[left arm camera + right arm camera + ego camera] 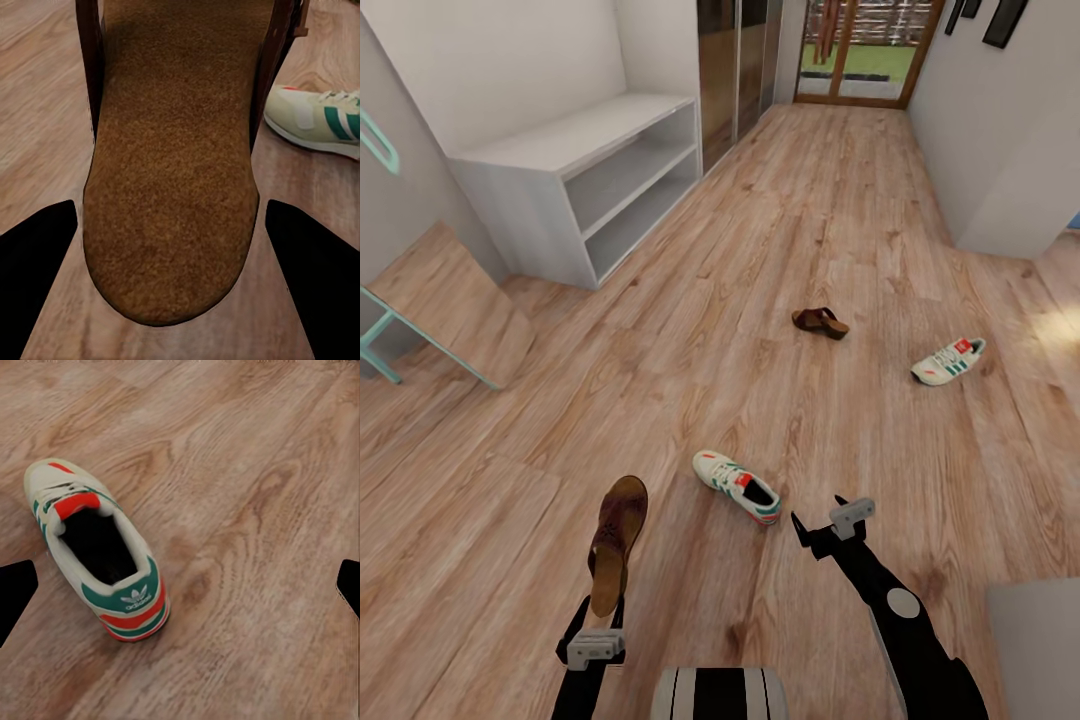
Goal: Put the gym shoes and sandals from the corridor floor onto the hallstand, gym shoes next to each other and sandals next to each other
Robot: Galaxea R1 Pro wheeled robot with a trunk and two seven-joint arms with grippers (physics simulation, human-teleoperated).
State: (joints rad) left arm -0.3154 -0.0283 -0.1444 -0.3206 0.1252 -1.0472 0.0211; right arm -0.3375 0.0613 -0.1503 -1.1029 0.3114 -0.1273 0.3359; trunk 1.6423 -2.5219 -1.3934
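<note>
My left gripper [598, 608] is shut on the heel of a dark brown sandal [618, 535], held above the corridor floor [780, 230]. In the left wrist view its tan footbed [172, 172] spans the gap between both fingers. The second sandal [820, 322] lies on the planks further ahead. One gym shoe [738, 487], white with green stripes and red patches, lies just left of and beyond my open right gripper [818, 512]; the right wrist view shows its heel [112, 577] nearest. The other gym shoe [948, 361] lies at the right. The light-grey hallstand [575, 135] stands at the far left, shelves bare.
A wooden board on a teal frame [445, 300] leans at the left wall. A white wall corner [1000, 160] juts in at the right. Dark wardrobe doors [740, 60] and a glazed door [865, 50] close the corridor's far end.
</note>
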